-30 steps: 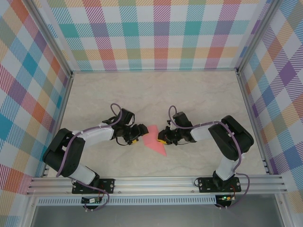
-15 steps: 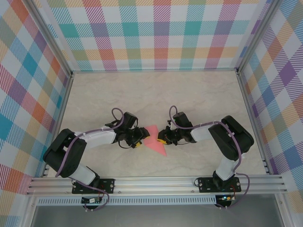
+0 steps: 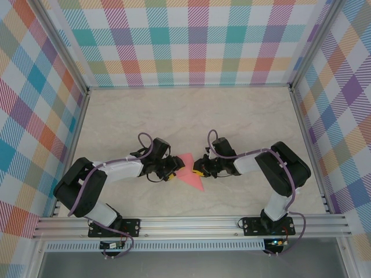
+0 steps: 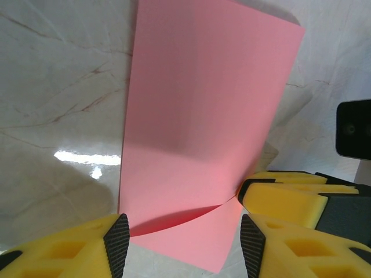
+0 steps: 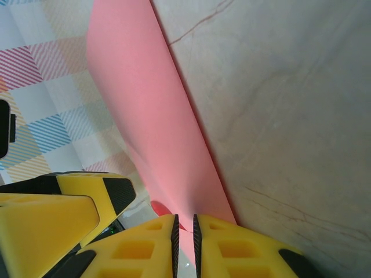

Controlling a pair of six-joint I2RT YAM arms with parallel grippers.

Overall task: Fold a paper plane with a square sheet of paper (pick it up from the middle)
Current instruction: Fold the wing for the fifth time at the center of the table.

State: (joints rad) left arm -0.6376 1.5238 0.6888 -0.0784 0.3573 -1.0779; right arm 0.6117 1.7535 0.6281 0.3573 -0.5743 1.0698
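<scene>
Left pincer (image 3: 173, 170) slid rightward — onto the paper plane (image 3: 192, 176), jaws narrower

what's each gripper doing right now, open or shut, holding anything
left gripper: open, jaws either side of the paper plane, not gripping it
right gripper: shut on the paper plane's edge

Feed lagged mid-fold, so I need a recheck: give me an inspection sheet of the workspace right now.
Surface: pale marbled table, one glare spot in the left wrist view.
Job's things: paper plane, pink, partly folded, between the two pincers.
Clutter: nothing seen.
Grippers: right pincer shut on the paper plane's edge; left pincer open, straddling its near end.
Cables: purple cables looped at both wrists, clear of the paper.
Surroundings: checked walls, aluminium frame.
</scene>
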